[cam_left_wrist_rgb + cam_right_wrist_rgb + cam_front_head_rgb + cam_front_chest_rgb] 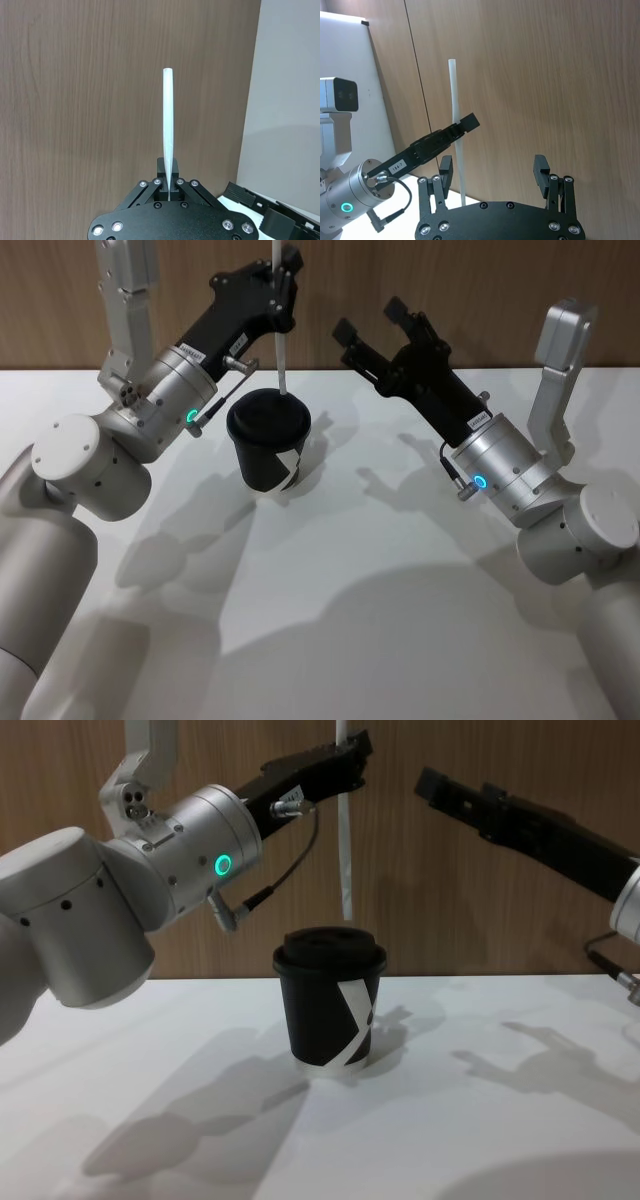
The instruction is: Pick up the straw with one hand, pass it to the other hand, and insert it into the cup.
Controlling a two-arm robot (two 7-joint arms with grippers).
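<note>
The white straw (282, 350) hangs upright with my left gripper (284, 285) shut on its upper part. Its lower end (347, 910) sits just above the domed lid of the black cup (328, 1005), which stands on the white table. From the left wrist, the straw (168, 130) rises straight out of the closed fingertips (169, 186). My right gripper (372, 328) is open and holds nothing, in the air to the right of the straw and above the cup (268, 440). From the right wrist, its fingers (445, 167) stand spread, with the straw (454, 95) and left gripper (464, 125) beyond.
The white table (400, 570) carries the cup and the arms' shadows. A wooden wall (450, 890) runs close behind the cup. Both arm bodies lean over the table's left and right sides.
</note>
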